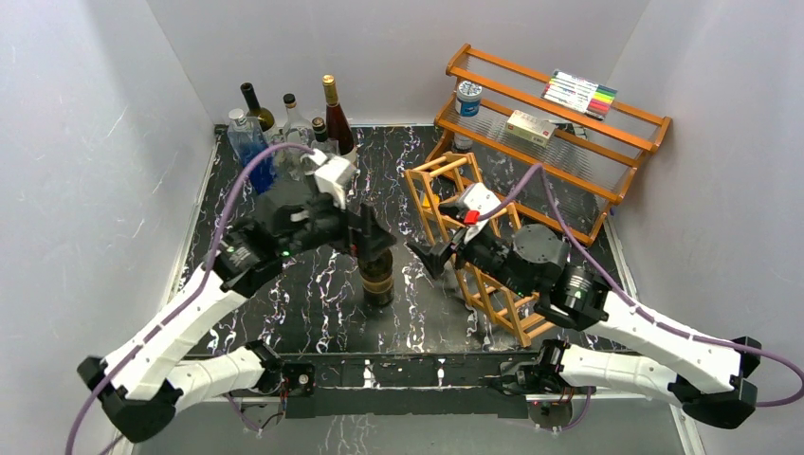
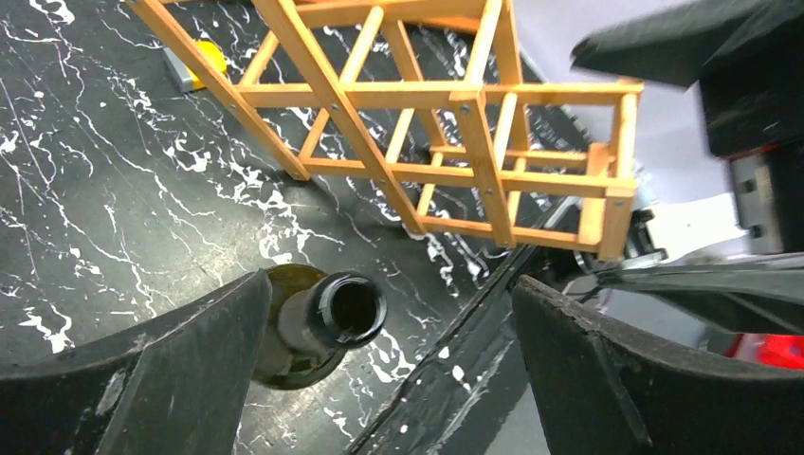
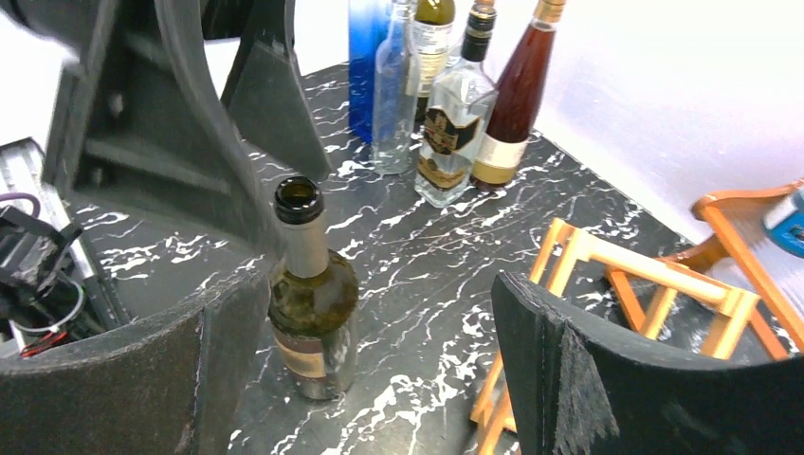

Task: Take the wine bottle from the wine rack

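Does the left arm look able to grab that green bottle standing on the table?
Probably yes. The left end effector is open, with the bottle neck between its fingers, nearer one of them, and nothing blocks the gap. The rack stands off to the side.

**Black marble, orange wood, green glass**

The surface point(image 1: 313, 322) is black, veined with white like marble. Below the matt black left end effector point(image 1: 377, 245), the bottle point(image 3: 311, 294) is dark olive-green glass with a tan label. Beside the right end effector point(image 1: 422, 258), also black, the rack point(image 2: 474, 142) is plain orange-brown wood. Beyond both stand a blue bottle point(image 3: 365, 57), a clear bottle point(image 3: 392, 95) and a dark red bottle point(image 3: 517, 95) with a gold cap. The arms point(image 1: 180, 327) are white with black joints, and the cables point(image 1: 228, 213) are purple.
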